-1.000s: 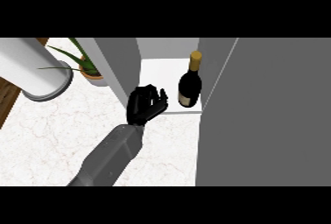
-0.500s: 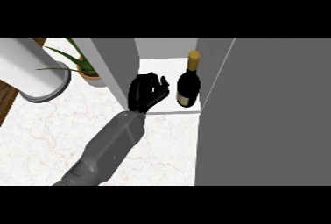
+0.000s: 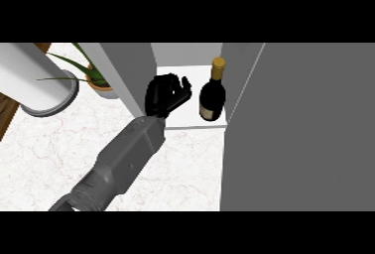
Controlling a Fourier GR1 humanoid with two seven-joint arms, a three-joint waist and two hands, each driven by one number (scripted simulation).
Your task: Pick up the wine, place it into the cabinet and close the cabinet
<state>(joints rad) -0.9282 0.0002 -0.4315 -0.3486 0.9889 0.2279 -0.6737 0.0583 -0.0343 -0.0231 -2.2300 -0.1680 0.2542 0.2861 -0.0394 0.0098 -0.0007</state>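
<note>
At the upper left of the frame a wide white cylinder (image 3: 36,79) stands on the pale marbled counter (image 3: 51,149), with a strip of brown wood (image 3: 6,111) showing at the far left edge. Just right of the cylinder a green plant (image 3: 84,67) with long narrow leaves sits in a small orange pot (image 3: 102,88), close against the grey left wall (image 3: 132,74) of the cabinet.

A grey forearm (image 3: 124,158) comes in from the lower left corner and slants up toward the upper middle. The left hand (image 3: 167,94) at its end is over the front left part of the cabinet's white shelf (image 3: 183,121), beside the left wall. Its fingers (image 3: 164,79) point up and are loosely curled, the thumb toward the right, and it holds nothing.

Just right of the hand, apart from it, the wine bottle (image 3: 212,96) stands upright on the shelf inside the cabinet. It is dark, with a gold cap and a pale label low on its body. It stands near the right side of the opening.

The right half of the frame is filled by a large plain grey door (image 3: 307,129), which is open.
</note>
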